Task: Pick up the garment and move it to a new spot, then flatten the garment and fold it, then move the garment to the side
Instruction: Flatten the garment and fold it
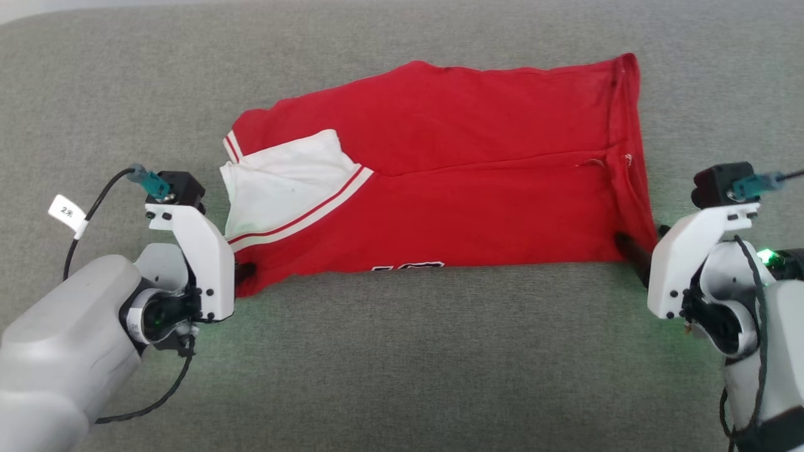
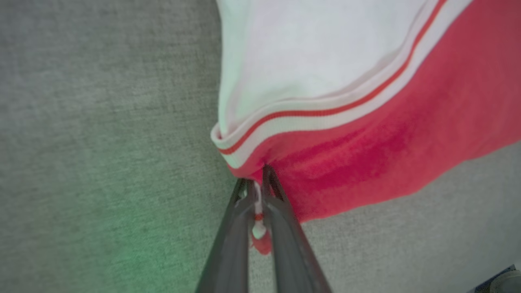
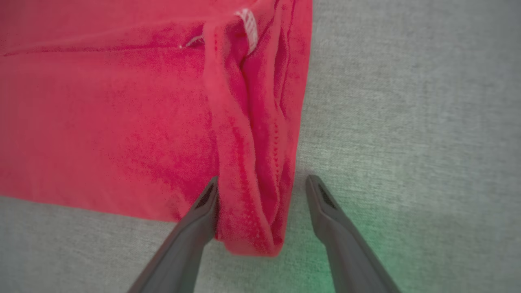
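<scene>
On the grey cloth surface (image 1: 402,364) the shirt (image 1: 452,207) lies flat and looks folded once lengthwise; more folding and the move aside seem left. The left gripper (image 2: 255,177) pinches its sleeve-end corner. The right gripper (image 3: 262,182) straddles the hem corner, jaws spread.

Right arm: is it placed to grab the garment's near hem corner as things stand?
Probably yes: the right end effector is open, its fingers either side of the bunched hem corner of the garment, with nothing else between them.
</scene>
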`<state>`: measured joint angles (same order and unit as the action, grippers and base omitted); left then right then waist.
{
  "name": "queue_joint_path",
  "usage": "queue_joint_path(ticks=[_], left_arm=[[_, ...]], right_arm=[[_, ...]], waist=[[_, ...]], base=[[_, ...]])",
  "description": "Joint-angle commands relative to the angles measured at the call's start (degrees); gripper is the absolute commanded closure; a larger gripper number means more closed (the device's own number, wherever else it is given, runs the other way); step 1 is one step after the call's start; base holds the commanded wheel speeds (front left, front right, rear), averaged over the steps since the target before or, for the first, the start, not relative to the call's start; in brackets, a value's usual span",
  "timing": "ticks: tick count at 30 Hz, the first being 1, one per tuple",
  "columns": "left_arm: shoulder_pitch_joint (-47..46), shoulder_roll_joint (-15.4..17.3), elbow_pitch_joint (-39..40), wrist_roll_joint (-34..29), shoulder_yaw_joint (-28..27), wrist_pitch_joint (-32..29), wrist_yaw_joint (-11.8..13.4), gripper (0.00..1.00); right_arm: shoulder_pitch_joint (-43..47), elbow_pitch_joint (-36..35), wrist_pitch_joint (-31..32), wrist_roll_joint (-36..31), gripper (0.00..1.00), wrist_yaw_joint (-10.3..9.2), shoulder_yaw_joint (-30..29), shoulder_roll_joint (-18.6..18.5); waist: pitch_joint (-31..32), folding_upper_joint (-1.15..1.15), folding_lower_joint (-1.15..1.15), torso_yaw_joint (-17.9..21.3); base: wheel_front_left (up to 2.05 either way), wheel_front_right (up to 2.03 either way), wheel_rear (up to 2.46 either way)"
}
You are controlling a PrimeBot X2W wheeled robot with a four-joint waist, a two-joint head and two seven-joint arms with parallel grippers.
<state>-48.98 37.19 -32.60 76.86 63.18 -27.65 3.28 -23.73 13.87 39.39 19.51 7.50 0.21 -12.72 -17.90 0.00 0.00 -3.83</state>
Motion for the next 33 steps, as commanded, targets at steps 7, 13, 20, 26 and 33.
queue_joint_path(ticks=[7, 13, 20, 26, 33], left_arm=[[0.33, -3.93, -3.08, -0.73, 1.05, 0.74, -1.53, 1.0], [0.0, -4.25, -4.87, -0.49, 0.81, 1.12, -2.4, 1.0], [-1.17, -1.81, -3.15, 0.47, -0.67, 0.14, -1.97, 1.0], [-0.81, 1.2, 1.3, 1.06, -1.2, -1.41, 0.17, 1.0], [2.49, 6.74, 12.46, 1.77, -0.96, -3.21, 5.84, 1.0]], right_arm=[[-4.09, 9.84, 7.33, -0.55, 1.0, -0.03, 4.14, -0.74], [-5.26, 10.83, 7.92, 1.1, 1.0, -0.05, 4.61, -2.38], [-5.21, 6.45, 8.4, 3.38, 1.0, -0.08, 4.24, -5.02], [-3.06, 0.45, 10.55, 5.06, 1.0, -0.08, 3.8, -6.53], [3.14, -9.16, 15.92, 7.03, 1.0, -0.08, 1.56, -8.6]], waist=[[-1.1, 0.0, 0.0, -1.95], [-0.69, 0.0, 0.0, -2.46], [1.04, 0.0, 0.0, -2.76], [2.62, 0.0, 0.0, -3.11], [4.6, 0.0, 0.0, -3.48]], base=[[0.0, 0.0, 0.0], [0.0, 0.0, 0.0], [0.0, 0.0, 0.0], [0.0, 0.0, 0.0], [0.0, 0.0, 0.0]])
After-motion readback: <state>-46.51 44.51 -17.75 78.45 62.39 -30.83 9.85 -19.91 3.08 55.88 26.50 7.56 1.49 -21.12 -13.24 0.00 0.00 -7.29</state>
